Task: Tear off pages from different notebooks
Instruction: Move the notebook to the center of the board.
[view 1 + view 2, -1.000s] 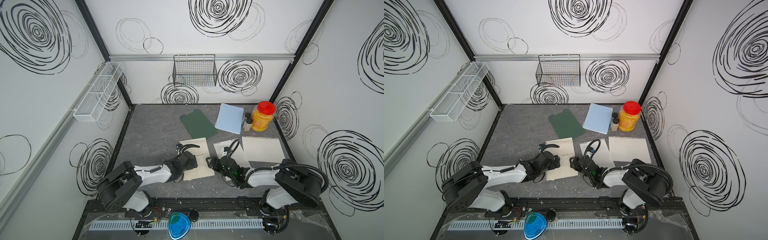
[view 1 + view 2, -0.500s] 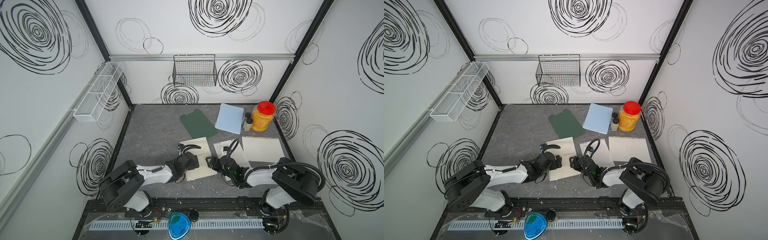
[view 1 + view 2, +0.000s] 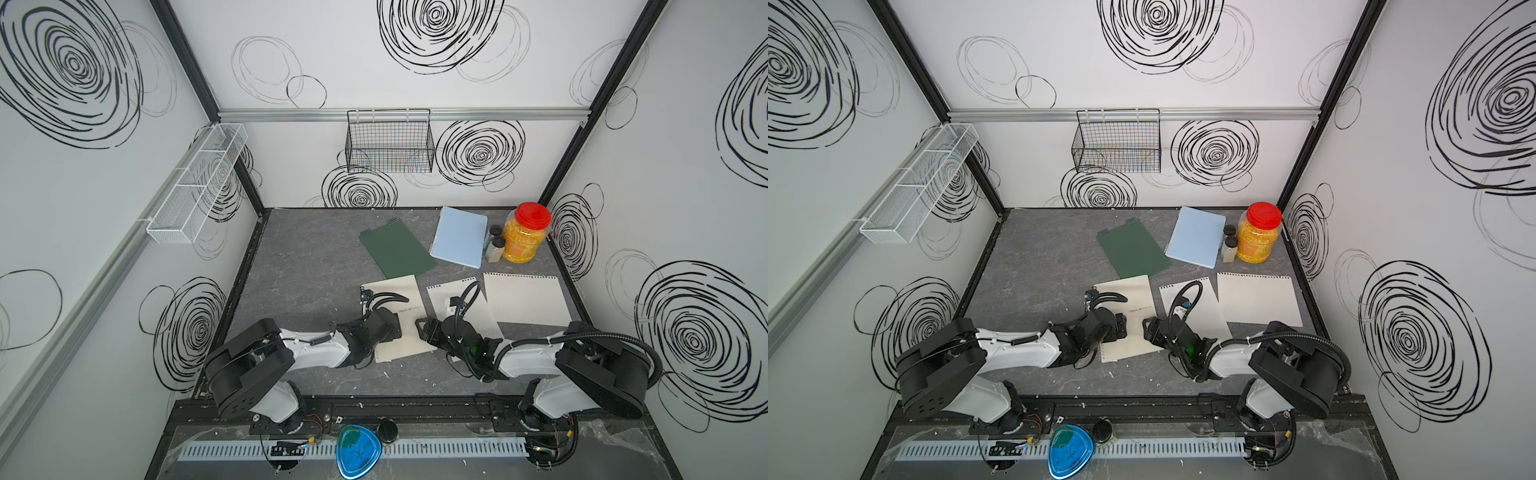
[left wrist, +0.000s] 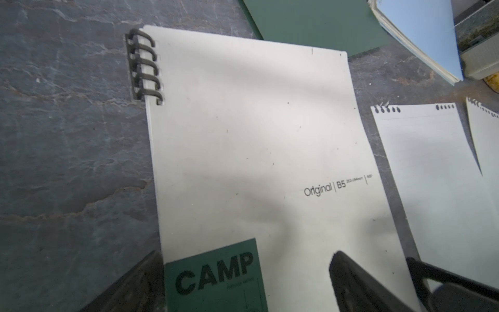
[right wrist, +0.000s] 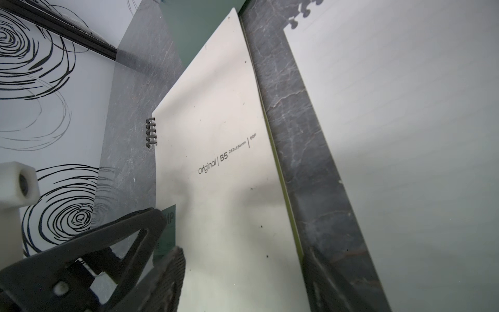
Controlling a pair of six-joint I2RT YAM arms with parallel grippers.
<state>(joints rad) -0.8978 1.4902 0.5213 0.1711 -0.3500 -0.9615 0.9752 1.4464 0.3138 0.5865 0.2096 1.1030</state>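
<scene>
1. Overhead, in both top views, the cream notebook (image 3: 390,291) lies flat, with the left gripper (image 3: 397,329) and right gripper (image 3: 420,328) low at its near end; torn pages (image 3: 523,301) lie beside it.
2. Left wrist: jaws wide open, empty, straddling the bound side; stiff cover, probably good for pinning.
3. Right wrist: jaws apart, empty, at the free edge; the cover looks stiff, so pinch there.

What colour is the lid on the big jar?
The lid is red; it shows best in a top view.
</scene>
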